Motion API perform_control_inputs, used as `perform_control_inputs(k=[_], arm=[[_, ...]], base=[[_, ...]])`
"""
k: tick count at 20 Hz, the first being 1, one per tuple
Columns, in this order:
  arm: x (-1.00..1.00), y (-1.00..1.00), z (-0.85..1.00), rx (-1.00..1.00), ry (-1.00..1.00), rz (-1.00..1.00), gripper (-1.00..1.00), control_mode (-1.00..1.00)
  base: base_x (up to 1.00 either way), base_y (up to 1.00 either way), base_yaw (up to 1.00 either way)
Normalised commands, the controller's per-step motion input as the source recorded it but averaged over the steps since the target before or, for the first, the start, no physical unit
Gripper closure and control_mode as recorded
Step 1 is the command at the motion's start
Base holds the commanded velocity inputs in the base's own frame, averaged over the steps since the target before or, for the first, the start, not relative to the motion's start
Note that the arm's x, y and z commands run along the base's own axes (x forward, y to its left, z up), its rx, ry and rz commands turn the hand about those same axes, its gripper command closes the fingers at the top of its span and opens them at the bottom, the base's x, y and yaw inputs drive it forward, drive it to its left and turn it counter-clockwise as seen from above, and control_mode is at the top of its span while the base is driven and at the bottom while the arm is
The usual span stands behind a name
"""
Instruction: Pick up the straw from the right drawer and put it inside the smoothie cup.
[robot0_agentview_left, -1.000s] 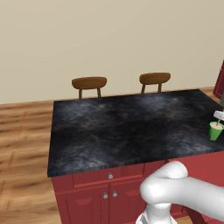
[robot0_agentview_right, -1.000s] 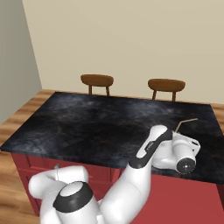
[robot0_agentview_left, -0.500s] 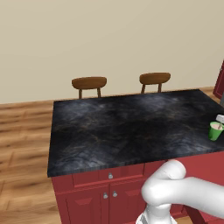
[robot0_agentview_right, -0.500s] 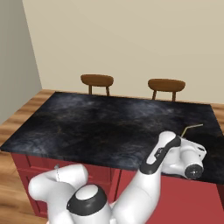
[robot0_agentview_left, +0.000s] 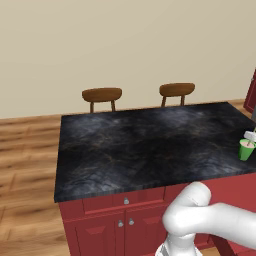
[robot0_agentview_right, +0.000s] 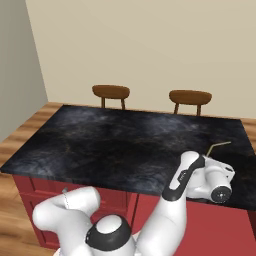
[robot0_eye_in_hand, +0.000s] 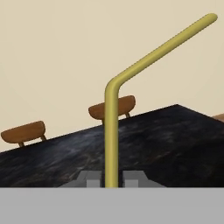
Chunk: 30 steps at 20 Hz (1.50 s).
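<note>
The straw (robot0_eye_in_hand: 111, 131) is a thin yellowish stick with a bend near its top. It stands upright between my fingertips (robot0_eye_in_hand: 91, 179), and my gripper (robot0_eye_in_hand: 111, 179) is shut on its lower end. In the right base view my gripper (robot0_agentview_right: 209, 157) hovers over the right end of the black counter (robot0_agentview_right: 115, 145), with the straw (robot0_agentview_right: 218, 147) slanting up and right out of it. The smoothie cup (robot0_agentview_left: 245, 150), small and bright green, stands near the counter's right front corner in the left base view. My white hand hides it in the right base view.
Two wooden chairs (robot0_agentview_left: 102, 95) (robot0_agentview_left: 176, 90) stand behind the counter against the beige wall. Red cabinet fronts with small knobs (robot0_agentview_left: 126, 201) run below the counter's front edge. Wood floor lies to the left.
My hand, with the straw in it, has shifted slightly right and a bit lower over the counter's right end. The cup has stayed put.
</note>
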Motion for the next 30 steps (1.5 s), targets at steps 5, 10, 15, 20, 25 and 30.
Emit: perform_control_inputs(k=[5,10,15,20,25,30], arm=[[0.05,0.0,-0.17,0.0,0.0,0.0,-1.0,-1.0],[0.0,0.0,-0.11,0.0,-0.01,0.0,-1.0,-1.0],[0.0,0.0,0.0,0.0,0.0,-0.03,-1.0,-1.0],[-0.02,0.0,0.02,0.0,0.0,-0.09,-1.0,-1.0],[-0.2,0.0,0.22,0.0,0.0,-0.16,-1.0,-1.0],[-0.38,0.0,0.52,0.0,0.0,-0.21,-1.0,-1.0]], base=[[0.0,0.0,0.0],[0.0,0.0,0.0],[0.0,0.0,0.0],[0.0,0.0,0.0],[0.0,0.0,0.0],[0.0,0.0,0.0]])
